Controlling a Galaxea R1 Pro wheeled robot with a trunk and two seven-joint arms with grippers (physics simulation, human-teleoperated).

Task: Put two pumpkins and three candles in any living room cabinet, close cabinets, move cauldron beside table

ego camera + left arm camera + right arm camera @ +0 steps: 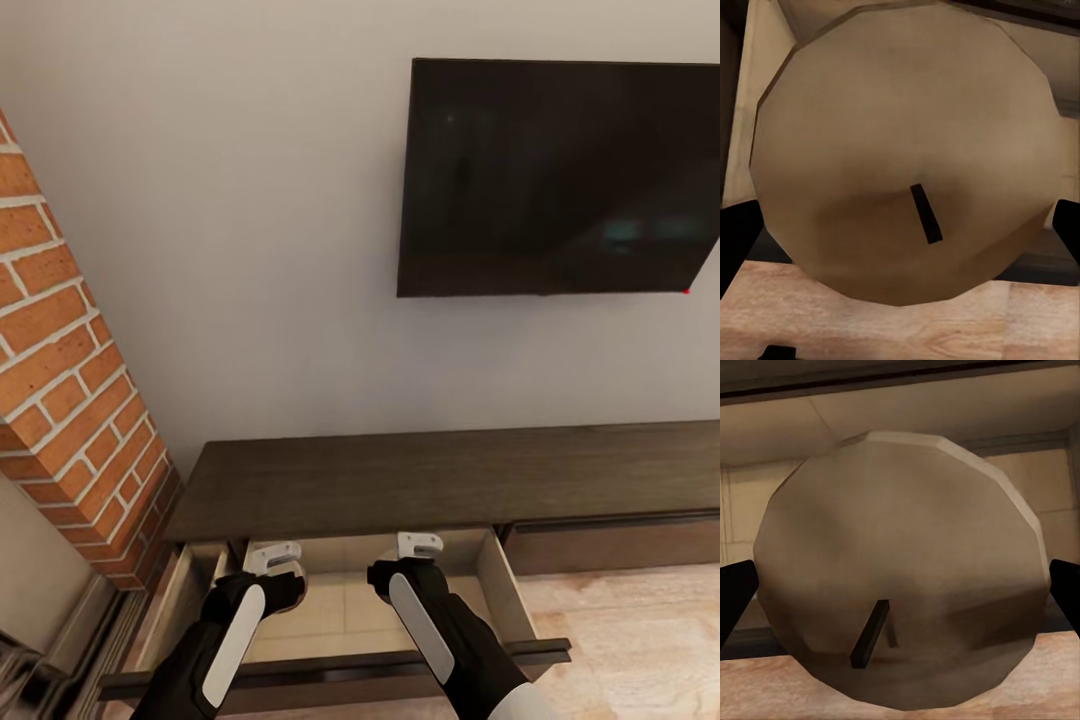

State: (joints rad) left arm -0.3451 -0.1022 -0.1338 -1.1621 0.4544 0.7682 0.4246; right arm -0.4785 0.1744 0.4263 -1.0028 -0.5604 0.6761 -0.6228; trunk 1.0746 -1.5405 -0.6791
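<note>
Two candles are in your hands, one per gripper. Your left gripper (272, 562) hangs over the open drawer (505, 590) near its left end, and its wrist view shows the dark fingers (735, 240) closed on either side of a squat grey-brown candle (900, 150) with a short black wick. Your right gripper (418, 548) hangs over the same drawer toward its right end, fingers (735, 596) likewise clamped around the second candle (900, 577), wick end toward the camera. Beneath both, the drawer's pale wood floor shows. Behind it runs the long dark-brown cabinet (440, 475), its neighbouring drawer front (615, 545) on the right shut. Farther back, a brick column (70, 400) stands at left and a black TV (560, 175) hangs on the wall.
</note>
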